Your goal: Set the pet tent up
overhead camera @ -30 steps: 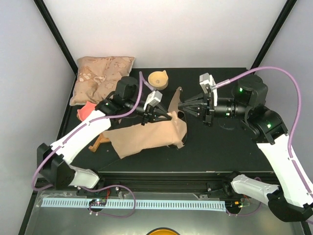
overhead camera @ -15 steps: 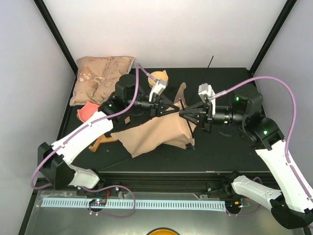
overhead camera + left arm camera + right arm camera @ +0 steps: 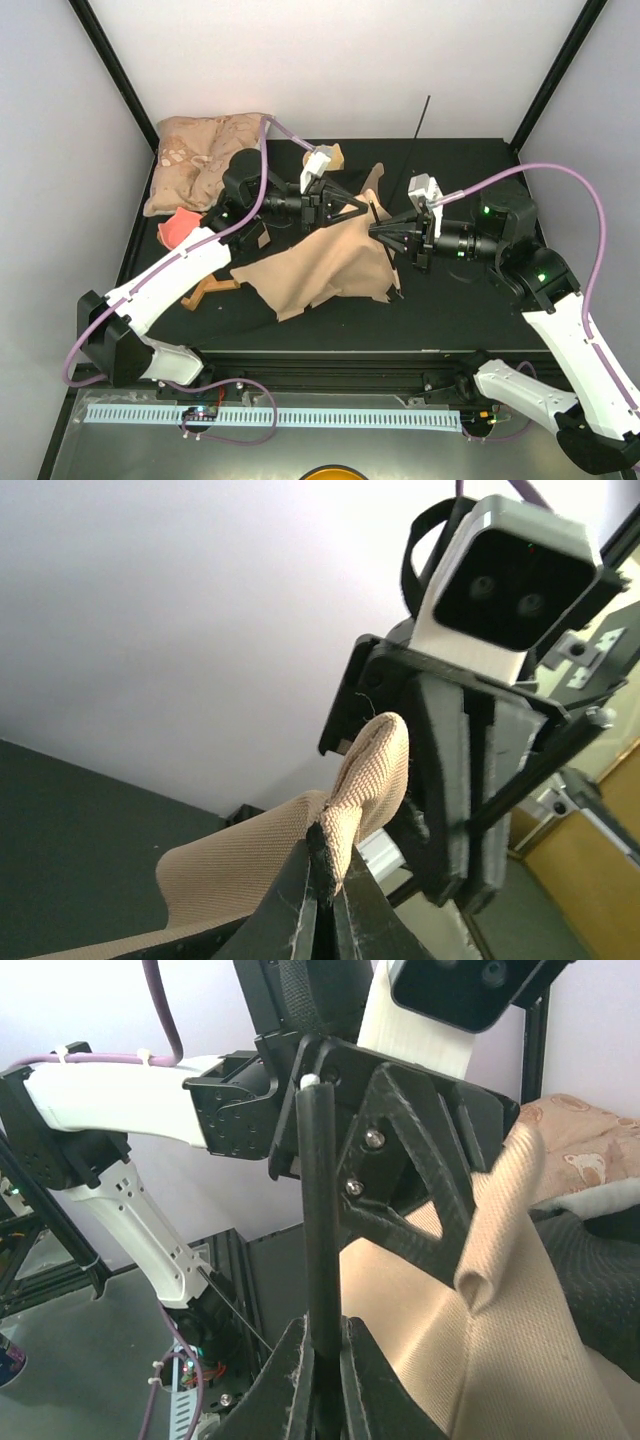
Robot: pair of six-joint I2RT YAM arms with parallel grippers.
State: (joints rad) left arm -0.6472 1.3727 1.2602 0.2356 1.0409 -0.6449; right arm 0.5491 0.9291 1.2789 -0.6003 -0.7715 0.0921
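Soft, even light, seemingly from overhead, left the back wall (image 3: 300, 60) bright and the black tabletop (image 3: 470, 300) dark, with only a faint shadow under the pet tent (image 3: 320, 265). The overhead view was sharp. Both wrist views were softer in the near foreground, the left one's pale background nearly washed out.

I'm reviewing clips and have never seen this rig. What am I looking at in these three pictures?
A left arm and a right arm, both robots, are bolted at the near edge of the table. The wide picture looks down from above; the other two come from wrist cameras. On the table are a tan tent cloth, partly lifted, and a patterned pillow. The left pincer is shut on a cloth fold; the right pincer on a thin black pole.
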